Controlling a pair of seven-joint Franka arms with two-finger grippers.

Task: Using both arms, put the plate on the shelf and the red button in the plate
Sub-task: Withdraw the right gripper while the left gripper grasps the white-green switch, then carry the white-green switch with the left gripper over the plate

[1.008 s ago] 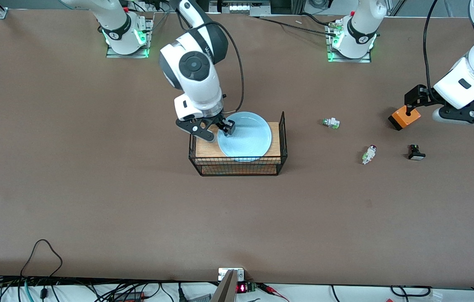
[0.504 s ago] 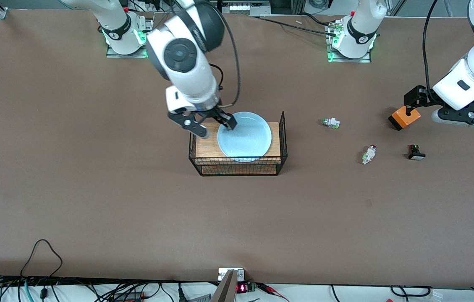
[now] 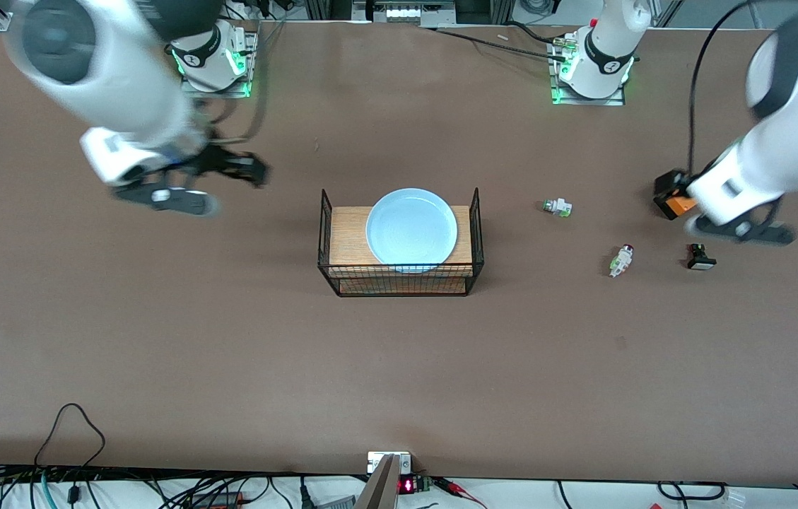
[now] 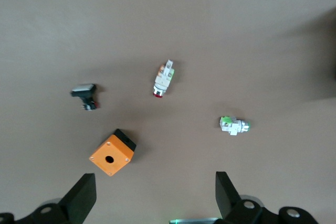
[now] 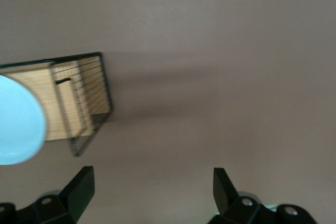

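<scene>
The light blue plate (image 3: 411,230) (image 5: 16,119) lies flat on a wooden board inside a black wire basket (image 3: 399,283) at mid-table. The red button (image 3: 621,259) (image 4: 164,78) lies on its side on the bare table toward the left arm's end. My right gripper (image 3: 225,187) (image 5: 152,177) hangs open and empty over bare table, away from the basket toward the right arm's end. My left gripper (image 3: 738,230) (image 4: 155,182) is open and empty in the air above an orange box, apart from the red button.
An orange box (image 3: 673,203) (image 4: 112,152) with a hole in its top sits by the left gripper. A whitish part with a green tip (image 3: 556,207) (image 4: 233,125) and a black part with a white cap (image 3: 700,258) (image 4: 85,95) lie near the red button.
My right gripper came off the plate's rim and swung up and away toward the right arm's end. The plate stayed on the board. My left arm shifted over the orange box.
</scene>
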